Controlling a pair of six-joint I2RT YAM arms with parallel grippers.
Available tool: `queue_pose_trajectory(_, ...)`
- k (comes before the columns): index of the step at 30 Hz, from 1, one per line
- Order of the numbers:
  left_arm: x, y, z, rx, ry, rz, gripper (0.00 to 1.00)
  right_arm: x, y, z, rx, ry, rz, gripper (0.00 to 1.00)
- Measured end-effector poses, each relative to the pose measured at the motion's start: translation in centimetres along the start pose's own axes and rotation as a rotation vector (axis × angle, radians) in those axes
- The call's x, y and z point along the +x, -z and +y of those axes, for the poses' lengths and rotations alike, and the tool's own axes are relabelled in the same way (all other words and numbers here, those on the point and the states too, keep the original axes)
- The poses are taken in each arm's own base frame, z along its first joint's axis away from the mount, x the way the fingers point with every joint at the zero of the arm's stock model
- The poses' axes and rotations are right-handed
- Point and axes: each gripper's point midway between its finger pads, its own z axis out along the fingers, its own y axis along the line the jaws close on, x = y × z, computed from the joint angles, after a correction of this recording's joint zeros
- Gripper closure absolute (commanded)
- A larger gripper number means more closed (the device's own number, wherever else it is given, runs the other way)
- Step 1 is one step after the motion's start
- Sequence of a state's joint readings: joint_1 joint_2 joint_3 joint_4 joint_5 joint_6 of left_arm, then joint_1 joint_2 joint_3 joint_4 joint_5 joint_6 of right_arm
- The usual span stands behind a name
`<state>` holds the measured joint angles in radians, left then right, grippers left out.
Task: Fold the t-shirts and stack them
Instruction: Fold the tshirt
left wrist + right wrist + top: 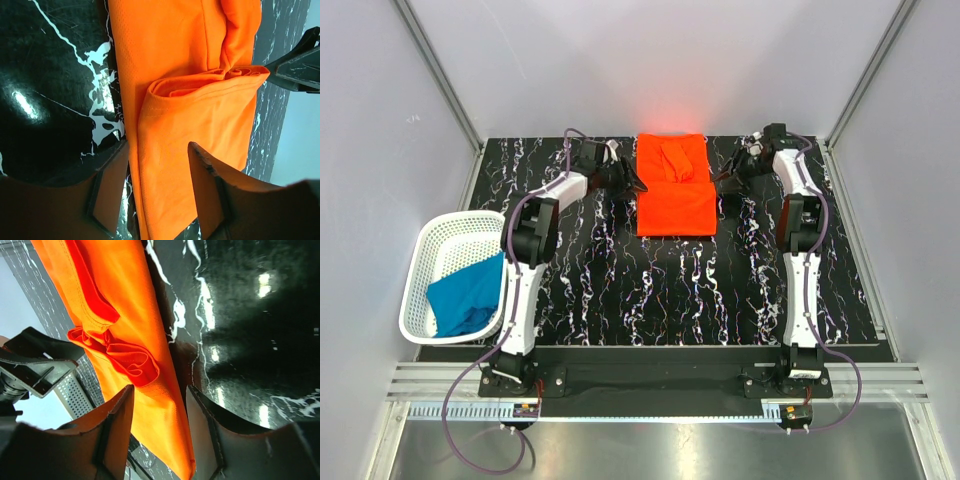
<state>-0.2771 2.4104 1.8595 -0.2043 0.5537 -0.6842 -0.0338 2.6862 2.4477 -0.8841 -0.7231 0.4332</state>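
The orange-red t-shirt [675, 195] lies folded at the far middle of the table, a sleeve doubled back on top of it. My left gripper [632, 183] stands at its left edge. In the left wrist view the left gripper [159, 150] is open, its fingers astride the flat orange cloth [200, 100] without pinching it. My right gripper [725, 178] is at the shirt's right edge. Seen from the right wrist, the right gripper [160, 390] is open too, with the cloth's folded edge [125, 315] between the spread fingers. The teal t-shirt [468, 298] lies crumpled in the basket.
A white mesh basket [420, 260] sits at the table's left edge beside the left arm. The black marbled table [650, 290] stretches between the arms, with grey walls close behind the orange shirt.
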Motion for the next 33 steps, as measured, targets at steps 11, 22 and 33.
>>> queue_pose_trajectory(11,-1.2,-1.3,0.9,0.015,0.044,-0.033,0.61,0.7,-1.4,-0.7,0.004,-0.021,0.027,0.61)
queue_pose_trajectory(22,-2.5,-1.2,2.6,0.004,0.123,-0.07,1.0,-0.4,-2.7,-0.5,-0.015,-0.037,-0.002,0.8)
queue_pose_trajectory(33,-4.4,0.2,3.2,0.039,0.147,-0.104,0.46,-1.5,-2.8,0.6,-0.049,-0.072,-0.036,0.52)
